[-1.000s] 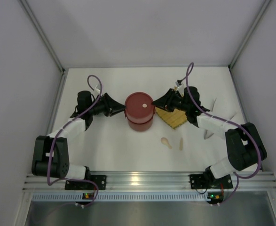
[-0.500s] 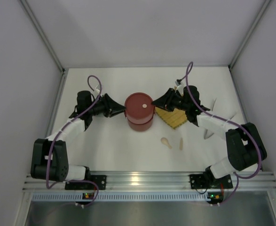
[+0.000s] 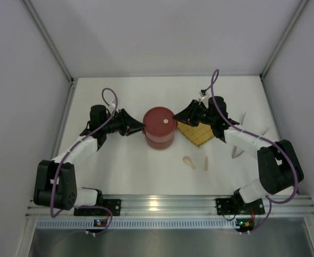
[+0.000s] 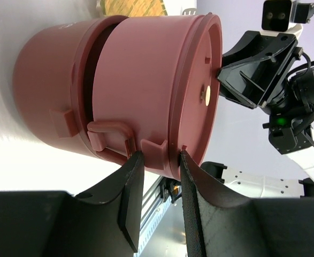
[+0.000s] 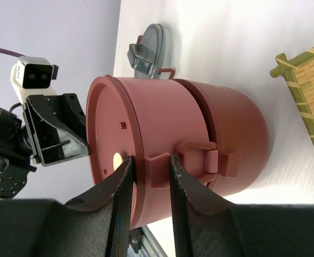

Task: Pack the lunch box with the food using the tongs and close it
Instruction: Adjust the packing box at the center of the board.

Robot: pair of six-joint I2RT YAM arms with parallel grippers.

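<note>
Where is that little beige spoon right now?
In the overhead view, the spoon lies on the table below and right of the maroon lunch box, just left of the beige stick.

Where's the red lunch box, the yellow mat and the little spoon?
lunch box (image 3: 159, 120), top view, on its flat lid.
yellow mat (image 3: 198, 135), top view, its bare woven middle.
spoon (image 3: 189, 161), top view, its middle.

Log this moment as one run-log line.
left gripper: shut on round maroon tiered lunch box side tab | right gripper: shut on opposite tab | flat maroon lid: on
</note>
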